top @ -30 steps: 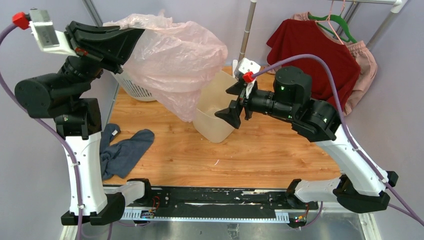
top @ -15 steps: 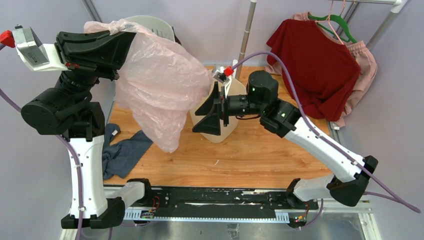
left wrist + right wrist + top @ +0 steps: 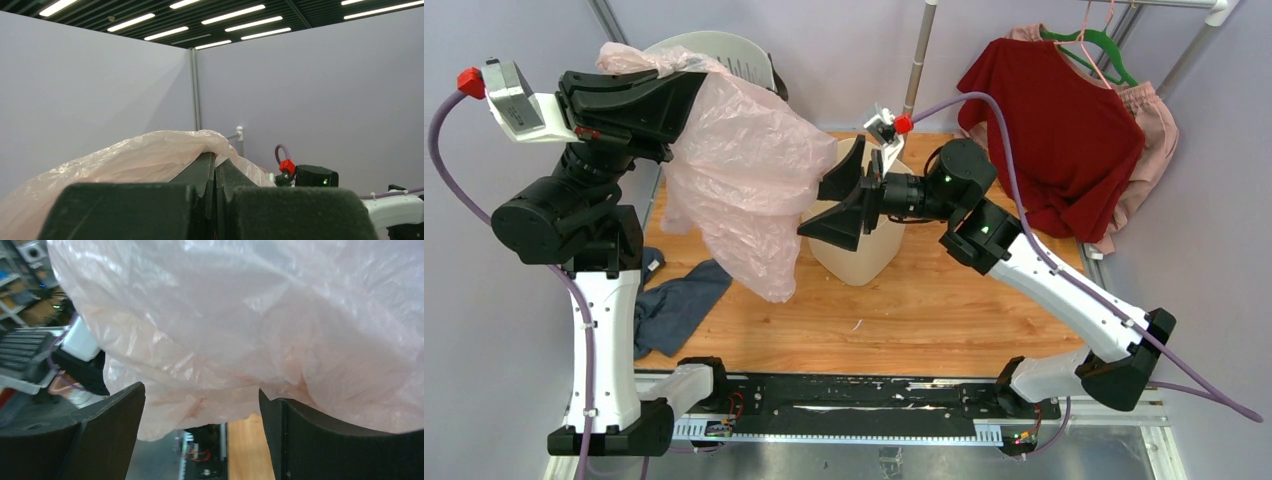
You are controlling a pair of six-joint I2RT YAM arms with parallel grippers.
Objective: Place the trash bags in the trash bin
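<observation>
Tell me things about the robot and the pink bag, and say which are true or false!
The left gripper is shut on the trash bag. True.
The right gripper is shut too. False: its jaws stand wide open next to the bag.
The bag is already inside the trash bin. False: it hangs in the air outside the bin.
A red shirt hangs at the right. True.
The blue-grey cloth lies in the bin. False: it lies on the table.
</observation>
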